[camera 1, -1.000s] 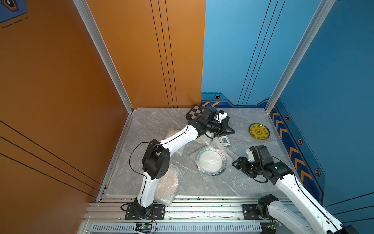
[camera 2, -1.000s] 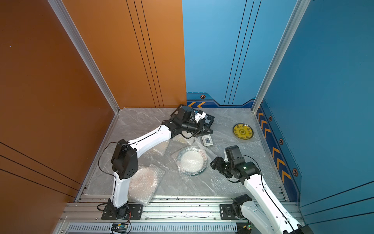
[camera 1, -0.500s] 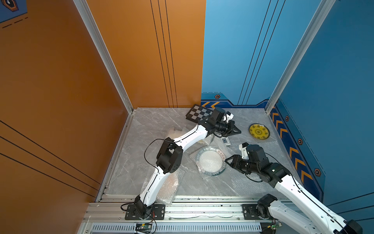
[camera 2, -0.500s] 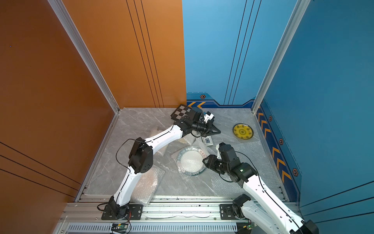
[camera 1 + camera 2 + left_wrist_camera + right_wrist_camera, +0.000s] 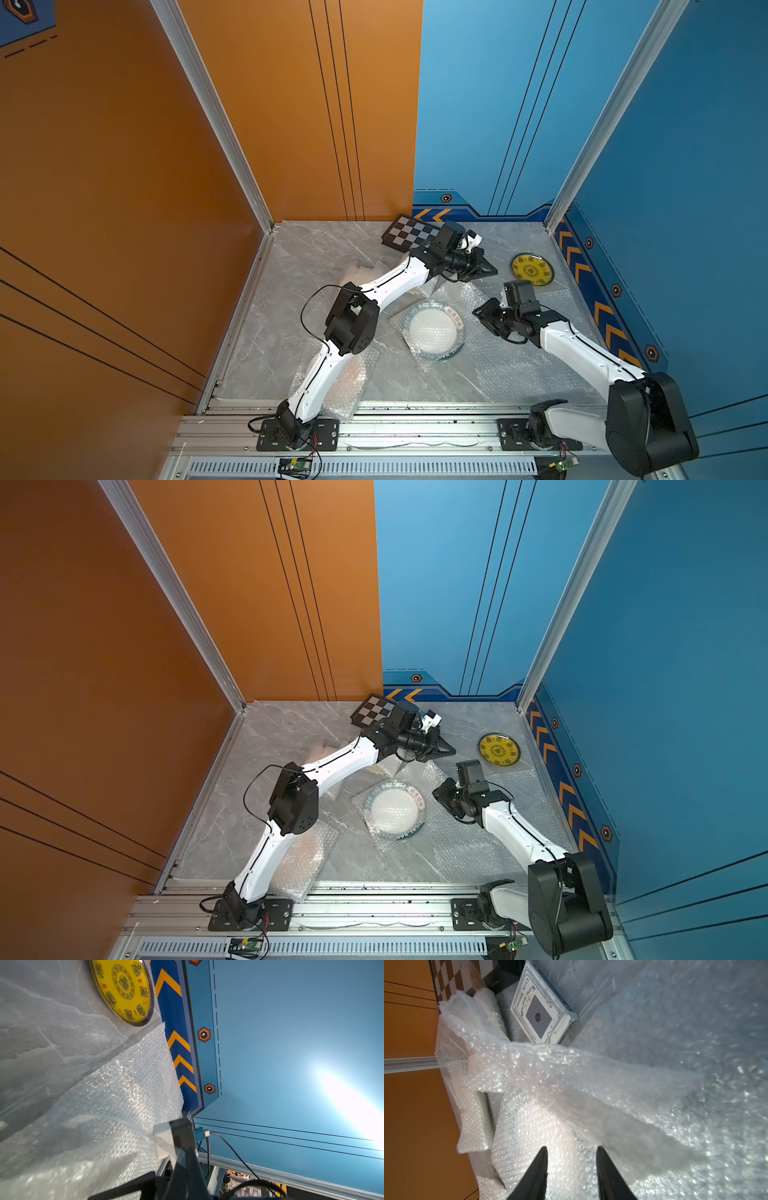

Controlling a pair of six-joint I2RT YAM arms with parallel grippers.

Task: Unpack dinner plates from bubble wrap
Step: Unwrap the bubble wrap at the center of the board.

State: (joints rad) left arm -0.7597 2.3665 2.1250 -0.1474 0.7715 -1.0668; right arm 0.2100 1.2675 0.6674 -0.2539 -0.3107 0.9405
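Bubble wrap (image 5: 417, 358) lies draped over the white green-rimmed plate (image 5: 434, 330) at mid-table in both top views. Only a dark arc of its rim is bare, on the near side. The yellow plate (image 5: 532, 270) sits unwrapped near the far right corner. A wrapped bundle (image 5: 349, 382) waits by the left arm's base. Our right gripper (image 5: 572, 1169) hangs just beside the covered plate's right edge. Its fingertips (image 5: 542, 1169) stand apart over the crinkled film, with nothing clamped that we can see. Our left gripper (image 5: 489, 271) is clenched above the far corner of the sheet, but we cannot tell whether it pinches any film. We judge the main hazard to be the right jaws closing on film and rim together. Any pull would then drag or tip the ceramic instead of peeling the sheet, and the plate could skid across the marble tabletop (image 5: 291, 299). A second worry is the crowding. The left gripper is near the right wrist camera (image 5: 517, 293), so a careless lift could knock them together. A taut sheet could also sweep the playing-card box (image 5: 542, 1012), which lies just beyond the raised fold, toward the checkerboard (image 5: 409, 237).
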